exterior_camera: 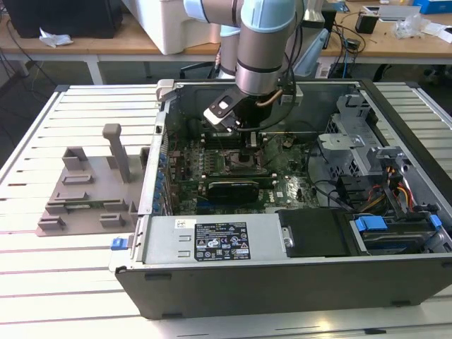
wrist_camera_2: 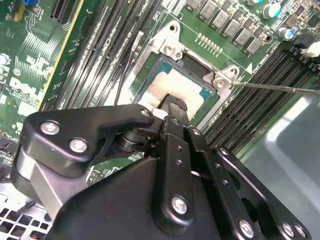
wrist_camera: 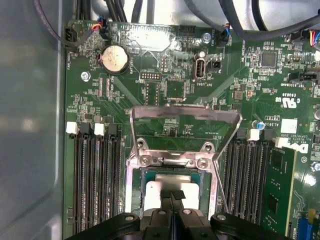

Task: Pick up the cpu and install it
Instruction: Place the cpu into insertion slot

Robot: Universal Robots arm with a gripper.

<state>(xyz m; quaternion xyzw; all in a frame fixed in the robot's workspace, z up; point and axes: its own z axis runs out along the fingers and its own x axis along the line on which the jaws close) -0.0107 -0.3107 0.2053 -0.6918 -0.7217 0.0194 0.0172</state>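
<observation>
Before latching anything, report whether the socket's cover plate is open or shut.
Open. In the first wrist view the cover plate lies flipped back, leaving the cpu uncovered.

Silver and pale-blue arm [exterior_camera: 263, 49] reaches down from above into the open grey metal computer case [exterior_camera: 282, 289], which lies on its side on the white slatted table [exterior_camera: 70, 282]. My black gripper [exterior_camera: 248, 143] hangs low over the green motherboard [exterior_camera: 289, 187], right at the dark square socket [exterior_camera: 237, 162]; I cannot make out contact from here. Silver power supply box [exterior_camera: 212, 244] with a black label runs along the near wall. Blue latch [exterior_camera: 370, 226] by the drive bays, exterior view's right. Grey plastic fixture [exterior_camera: 85, 191] with an upright post sits outside the case, exterior view's left.
</observation>
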